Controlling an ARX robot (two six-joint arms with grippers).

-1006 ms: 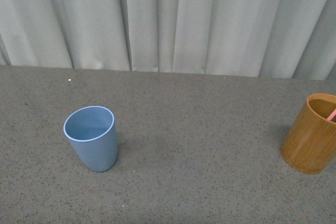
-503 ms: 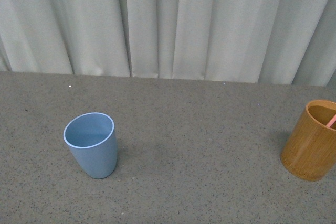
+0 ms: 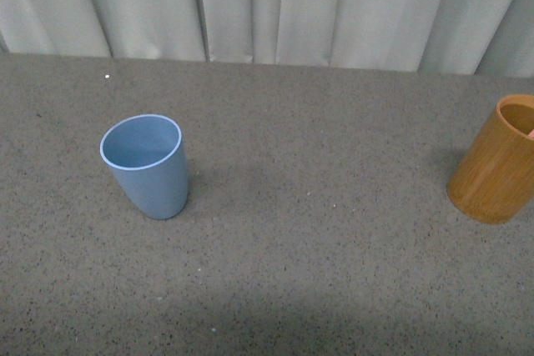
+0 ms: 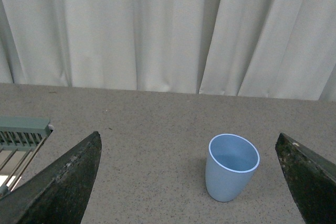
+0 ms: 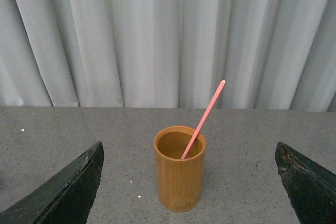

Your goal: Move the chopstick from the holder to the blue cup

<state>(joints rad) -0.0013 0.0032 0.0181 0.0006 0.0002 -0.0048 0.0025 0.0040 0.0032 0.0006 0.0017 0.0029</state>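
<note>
Blue cup (image 3: 143,164): we see it upright on the table's left half, mouth open to the top; in the left wrist view (image 4: 231,166) it stands ahead of the fingers.
Holder (image 3: 494,160): an orange-brown round tub, upright at the far right edge of the front view, well apart from the cup.
Chopstick (image 5: 203,118): pink, and we find it inside the holder (image 5: 180,167), leaning on the rim with its upper end tilted out above it.
Left gripper (image 4: 187,135): we see its two dark fingers (image 4: 58,187) spread wide apart, above the table and short of the cup.
Right gripper (image 5: 189,145): fingers (image 5: 63,190) likewise wide apart, with the holder seen between them further off, not touched.
Table (image 3: 317,273): grey speckled top.
Curtain (image 3: 292,6): pale folds hang along the table's far edge.
Rack (image 4: 21,135): a pale green slatted piece shows at the edge of the left wrist view; we cannot tell more of it.
</note>
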